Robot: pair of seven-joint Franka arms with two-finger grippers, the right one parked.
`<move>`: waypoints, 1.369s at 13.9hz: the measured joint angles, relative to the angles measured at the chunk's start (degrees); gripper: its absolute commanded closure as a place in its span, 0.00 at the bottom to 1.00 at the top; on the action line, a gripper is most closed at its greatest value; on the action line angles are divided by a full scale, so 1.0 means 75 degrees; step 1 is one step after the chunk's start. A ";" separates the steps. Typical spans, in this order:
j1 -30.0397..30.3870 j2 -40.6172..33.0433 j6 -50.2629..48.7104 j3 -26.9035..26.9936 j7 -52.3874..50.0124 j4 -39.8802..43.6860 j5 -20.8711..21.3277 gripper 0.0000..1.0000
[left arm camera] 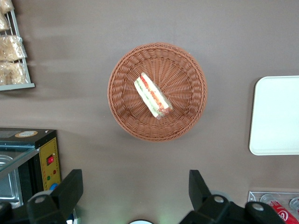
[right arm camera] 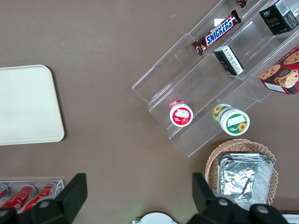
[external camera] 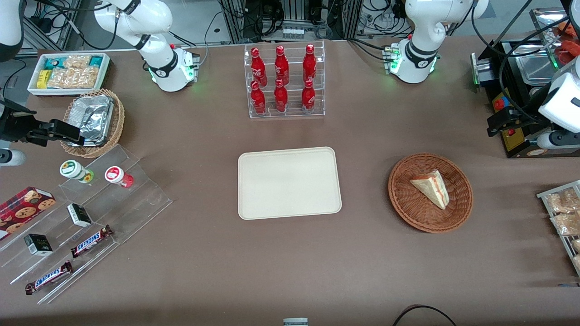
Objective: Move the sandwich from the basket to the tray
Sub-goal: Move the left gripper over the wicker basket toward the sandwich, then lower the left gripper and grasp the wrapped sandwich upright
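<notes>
Cream tray (right arm camera: pixel 29 105) on the brown table (right arm camera: pixel 112 51), clear stepped display stand (right arm camera: pixel 210 84) holding a Snickers bar (right arm camera: pixel 218 32), small dark boxes (right arm camera: pixel 229 59), two round-lidded cups (right arm camera: pixel 181 113), tan wicker basket (right arm camera: pixel 212 169) with crumpled foil container (right arm camera: pixel 245 177), red bottles (right arm camera: pixel 28 196) at the edge.

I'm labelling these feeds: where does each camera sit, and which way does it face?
Front: high, facing both arms, looking down on the brown table.
Left wrist: looks straight down past the open claw, which hangs high over table beside the reddish-brown wicker basket holding the triangular sandwich.
Right wrist: looks down past the parked claw.
All three show the cream rectangular tray.
</notes>
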 measured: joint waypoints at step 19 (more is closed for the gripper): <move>-0.0360 0.0274 0.5959 -0.0082 -0.3647 -0.4844 0.0241 0.00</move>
